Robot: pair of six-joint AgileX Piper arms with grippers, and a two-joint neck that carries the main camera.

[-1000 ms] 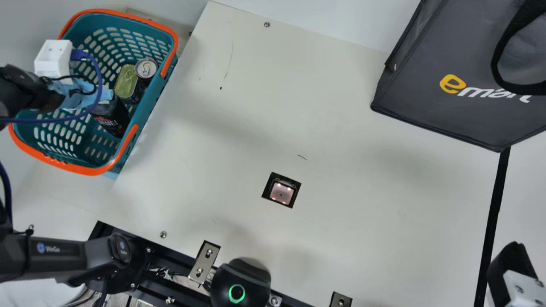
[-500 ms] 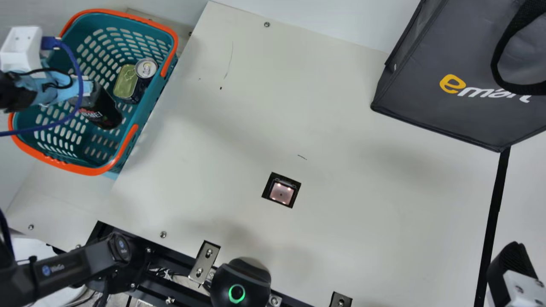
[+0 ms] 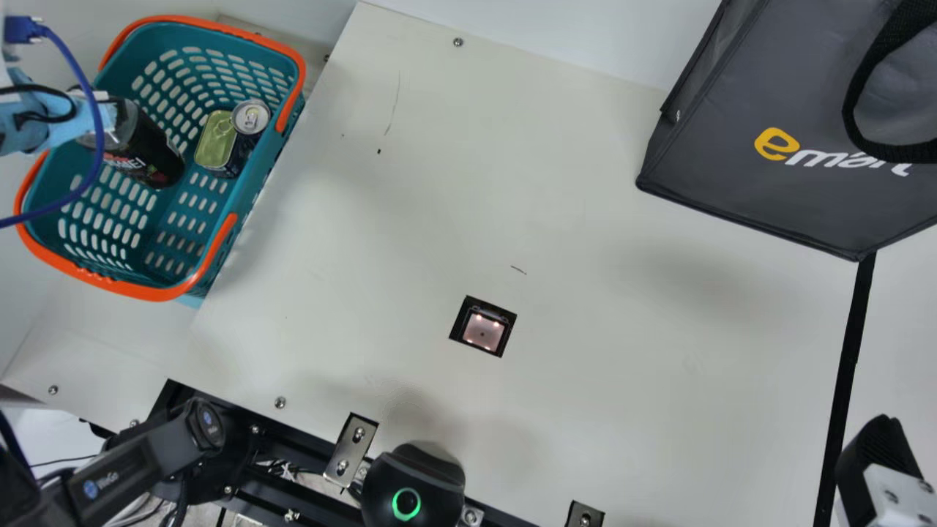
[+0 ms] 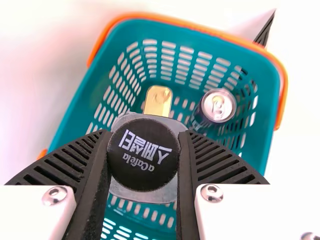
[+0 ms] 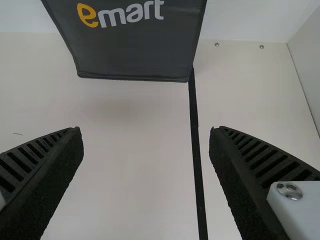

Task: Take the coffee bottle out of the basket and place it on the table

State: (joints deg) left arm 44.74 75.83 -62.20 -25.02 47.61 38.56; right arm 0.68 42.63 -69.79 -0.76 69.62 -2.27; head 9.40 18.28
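Left gripper (image 3: 108, 117) is clamped on the coffee bottle (image 3: 150, 155), top end, main view upper left; blue cable (image 3: 94, 121) loops off that wrist. Left wrist view: round black cap (image 4: 143, 155) sits between the two ribbed fingers, one each side, pale print in two sizes across it, upside down in that view. Bottle is tilted, dark body, red and white lettering on its side, within the basket outline in main view; can't tell if its base touches the basket floor. Basket (image 3: 252, 187) is teal, slotted walls, orange handles (image 3: 157, 293), next to the table's left side. Also in it: gold-lidded tin (image 3: 216, 143) with pull ring, and just beside it a dark can (image 3: 250, 121), silver top up. Left arm's link (image 3: 121, 476) lies across main view's lower left corner, blue round logo plus light print. Outward on the cream table (image 3: 585, 351): square scanner window (image 3: 484, 331) in a black surround, small lights lit; black rounded unit (image 3: 413, 483) with a green ring at the near edge, metal bracket (image 3: 351, 450) beside it. Right gripper (image 3: 882, 454) is at main view's lower right, fingers spread, nothing between them in its wrist view. Beyond it, dark grey bag (image 3: 747, 176), black handle, logo with yellow first letter, rest white. Black strip (image 3: 849, 366) runs from the bag's lower corner toward the near edge.
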